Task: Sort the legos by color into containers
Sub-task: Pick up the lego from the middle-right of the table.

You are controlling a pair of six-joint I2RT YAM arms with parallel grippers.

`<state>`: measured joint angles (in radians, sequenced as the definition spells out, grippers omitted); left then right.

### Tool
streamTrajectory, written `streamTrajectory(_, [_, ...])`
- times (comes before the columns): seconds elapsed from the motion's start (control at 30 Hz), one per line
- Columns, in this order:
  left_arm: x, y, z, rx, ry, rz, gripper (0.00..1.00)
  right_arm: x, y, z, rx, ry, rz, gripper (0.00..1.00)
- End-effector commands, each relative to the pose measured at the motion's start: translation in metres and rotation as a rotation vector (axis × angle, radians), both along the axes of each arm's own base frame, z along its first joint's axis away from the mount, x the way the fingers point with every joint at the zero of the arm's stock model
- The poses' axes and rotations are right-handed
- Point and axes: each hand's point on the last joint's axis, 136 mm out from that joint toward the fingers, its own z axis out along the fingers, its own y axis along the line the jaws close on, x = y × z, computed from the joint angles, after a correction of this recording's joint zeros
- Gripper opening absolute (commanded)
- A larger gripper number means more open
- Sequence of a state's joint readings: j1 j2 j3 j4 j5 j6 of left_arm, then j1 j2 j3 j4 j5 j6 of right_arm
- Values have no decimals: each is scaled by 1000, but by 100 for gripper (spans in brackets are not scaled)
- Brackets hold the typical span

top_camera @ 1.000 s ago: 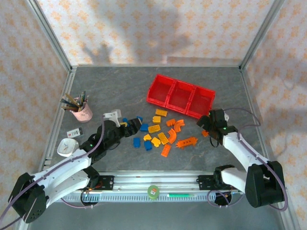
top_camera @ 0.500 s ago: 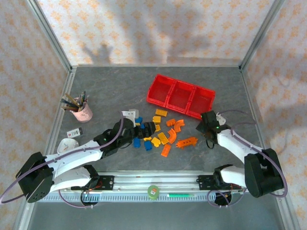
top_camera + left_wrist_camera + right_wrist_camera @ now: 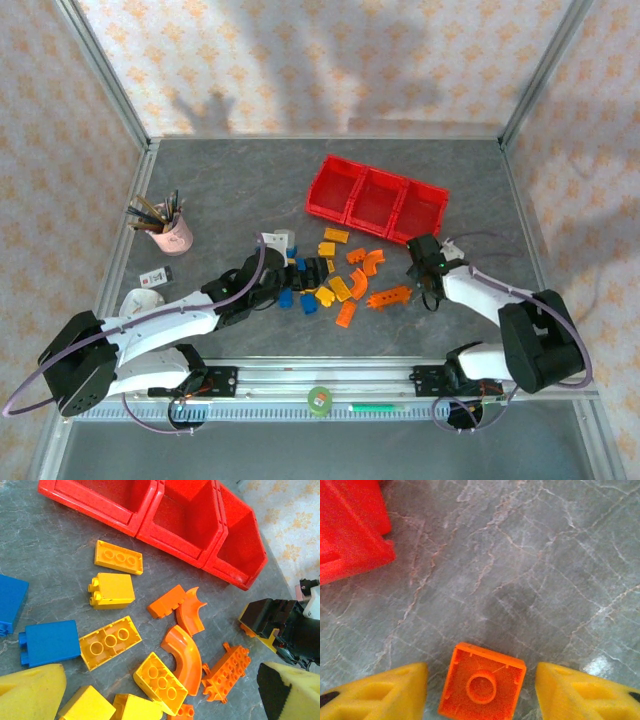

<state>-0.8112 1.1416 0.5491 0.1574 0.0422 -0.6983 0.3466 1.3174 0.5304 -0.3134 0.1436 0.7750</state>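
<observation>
The legos [image 3: 345, 272] lie scattered on the grey table in front of the three joined red containers [image 3: 361, 195]. They are blue, yellow and orange. My left gripper [image 3: 300, 268] hangs open over the left part of the pile. In the left wrist view its yellow fingertips [image 3: 30, 695] stand wide apart around yellow bricks [image 3: 160, 682], beside a curved orange piece [image 3: 185, 655]. My right gripper [image 3: 481, 680] is open and straddles a small upside-down orange brick [image 3: 482, 667]. A gap shows on each side of that brick. The containers [image 3: 95, 502] look empty.
A pink pencil cup [image 3: 172, 235] stands at the left, with a white dish [image 3: 140, 305] and a small card [image 3: 155, 273] nearer the front. A long orange studded brick [image 3: 390, 296] lies just left of my right gripper. Metal frame posts border the table.
My left arm has reached right, out over the pile. My right gripper has shifted left over the small orange brick, and its fingers have narrowed around it.
</observation>
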Motion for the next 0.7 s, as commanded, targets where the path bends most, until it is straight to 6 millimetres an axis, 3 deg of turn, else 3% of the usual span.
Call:
streamTrajectory(0.0, [9,-6,19,-21,-55,12,99,7,-1,1,-21,-20,-15,54])
streamTrajectory(0.4, [8,-5,26,-35,-66,15,99,7,3,3,-24,-14,44,36])
streamTrajectory(0.67, [8,2,36,-30,-90,38,99,10,8,30,-39,-49,103,32])
